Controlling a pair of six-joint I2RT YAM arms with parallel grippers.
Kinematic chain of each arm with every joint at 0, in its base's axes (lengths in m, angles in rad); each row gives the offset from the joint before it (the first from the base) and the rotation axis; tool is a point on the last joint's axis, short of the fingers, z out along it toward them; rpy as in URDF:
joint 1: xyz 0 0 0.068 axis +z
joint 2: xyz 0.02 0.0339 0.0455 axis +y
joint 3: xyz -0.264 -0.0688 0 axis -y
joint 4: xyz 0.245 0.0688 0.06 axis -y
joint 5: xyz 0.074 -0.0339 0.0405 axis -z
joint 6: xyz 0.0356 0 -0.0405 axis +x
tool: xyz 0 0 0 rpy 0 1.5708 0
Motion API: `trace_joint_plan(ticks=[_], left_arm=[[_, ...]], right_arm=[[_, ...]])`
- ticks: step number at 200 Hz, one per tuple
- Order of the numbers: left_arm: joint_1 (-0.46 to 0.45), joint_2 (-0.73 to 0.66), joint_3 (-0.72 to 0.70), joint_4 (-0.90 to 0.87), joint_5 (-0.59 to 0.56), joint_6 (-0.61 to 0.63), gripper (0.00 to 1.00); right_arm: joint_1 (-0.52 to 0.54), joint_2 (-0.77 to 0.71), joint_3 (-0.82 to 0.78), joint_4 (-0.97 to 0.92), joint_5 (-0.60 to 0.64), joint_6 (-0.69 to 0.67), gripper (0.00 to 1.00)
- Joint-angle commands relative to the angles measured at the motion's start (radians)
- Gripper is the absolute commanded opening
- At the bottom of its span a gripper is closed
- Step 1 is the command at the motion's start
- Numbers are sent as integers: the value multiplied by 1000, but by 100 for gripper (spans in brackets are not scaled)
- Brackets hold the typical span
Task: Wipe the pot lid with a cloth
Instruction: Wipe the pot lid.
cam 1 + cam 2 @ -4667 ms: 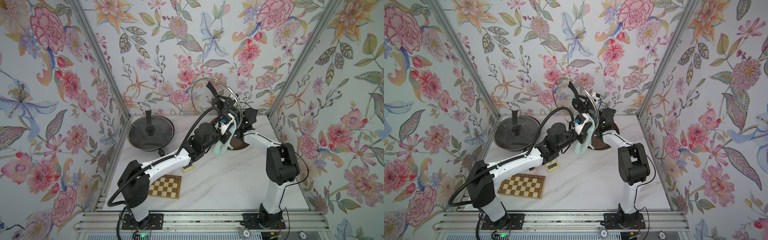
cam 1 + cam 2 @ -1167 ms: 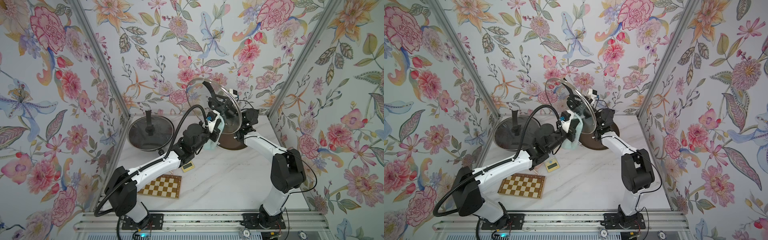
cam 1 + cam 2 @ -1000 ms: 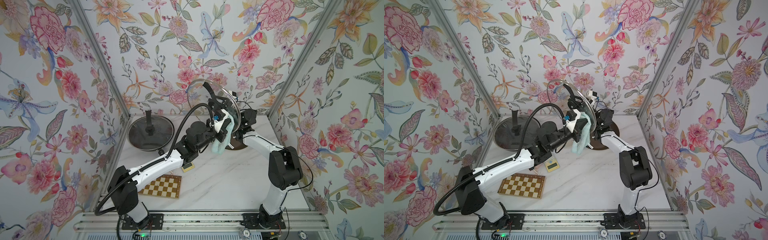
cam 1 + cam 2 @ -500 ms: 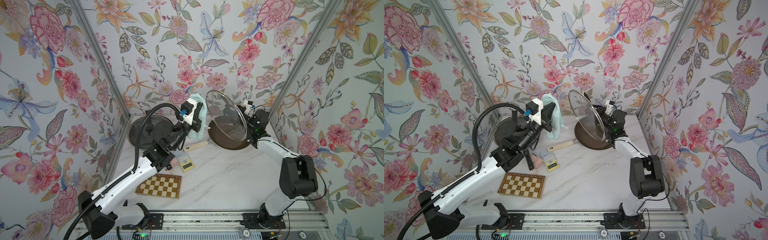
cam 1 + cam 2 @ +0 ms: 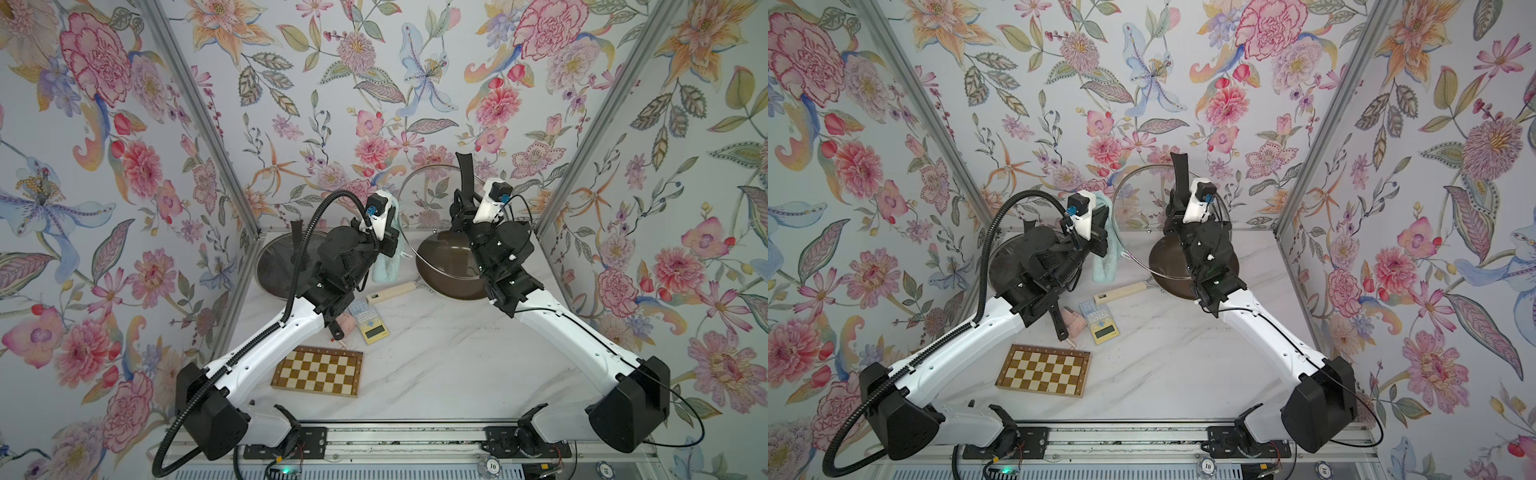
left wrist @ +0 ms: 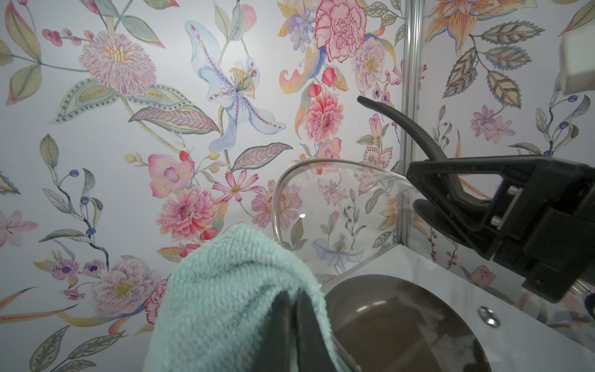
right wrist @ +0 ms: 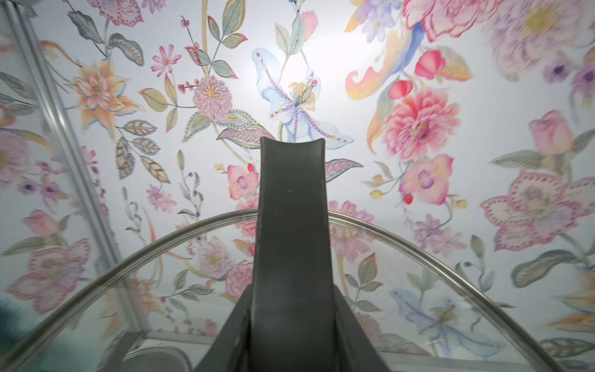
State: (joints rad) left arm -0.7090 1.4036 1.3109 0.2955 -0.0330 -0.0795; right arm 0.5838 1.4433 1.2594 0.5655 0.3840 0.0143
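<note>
Left wrist: left gripper (image 6: 294,298) tight on cloth (image 6: 231,290); right gripper (image 6: 415,188) part-open around lid handle (image 6: 397,119).

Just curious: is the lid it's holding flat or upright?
Upright: the right tool holds the lid on edge by its black handle.

Pot lid (image 5: 432,199) (image 5: 1142,195): clear glass disc with a metal rim and black handle (image 5: 464,170), raised on edge, near-upright, in both top views; cloth (image 5: 386,266), pale mint terry, hangs limp just beside its left rim, contact unclear.
</note>
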Motion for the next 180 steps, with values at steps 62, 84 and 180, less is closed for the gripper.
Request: trace_joint_plan(ticks=[62,84,180], left_arm=[[-61,7,23,-94,8,13,0],[-61,32,0,-78,70,-53,0],[-55,150,29,34,275,-226,0]], right_arm=[[86,224,157,586,405,-399,0],[87,228,169,594,434,-295,0],[92,100,111,167,553,273,0]])
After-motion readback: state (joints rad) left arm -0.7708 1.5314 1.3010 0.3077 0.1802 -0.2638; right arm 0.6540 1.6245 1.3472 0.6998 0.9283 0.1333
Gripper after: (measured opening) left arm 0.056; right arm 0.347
